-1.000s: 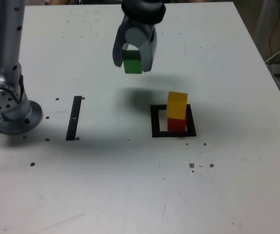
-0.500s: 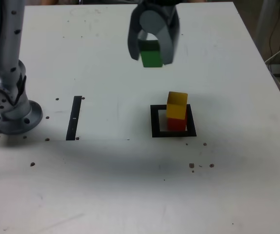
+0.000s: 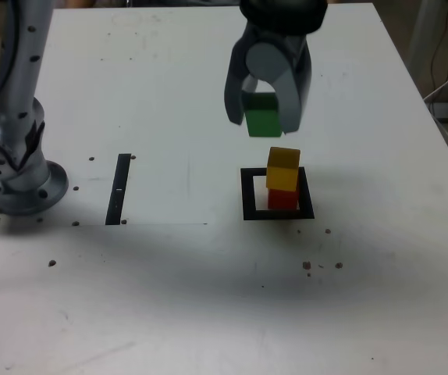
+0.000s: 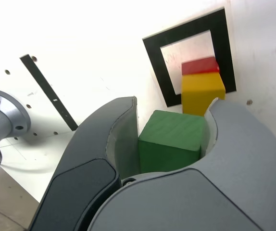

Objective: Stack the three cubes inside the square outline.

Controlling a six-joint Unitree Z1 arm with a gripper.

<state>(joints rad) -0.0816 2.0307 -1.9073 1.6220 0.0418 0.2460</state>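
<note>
Gripper (image 3: 263,117) of the Unitree Z1 arm, its jaws closed to the width of the green cube (image 4: 170,140), which is clasped between the two fingers. The green cube is suspended above the white tabletop (image 3: 185,289), near the stack in the exterior view. Yellow cube (image 3: 283,168), resting on top of the red cube (image 3: 282,200); the red cube lies within the square outline (image 3: 250,195), toward the exterior view's right side of its white centre. Whether the red cube touches the border there cannot be clearly made out. Black strip (image 3: 118,189), flat on the tabletop, between the arm's round base (image 3: 33,191) and the square outline.
</note>
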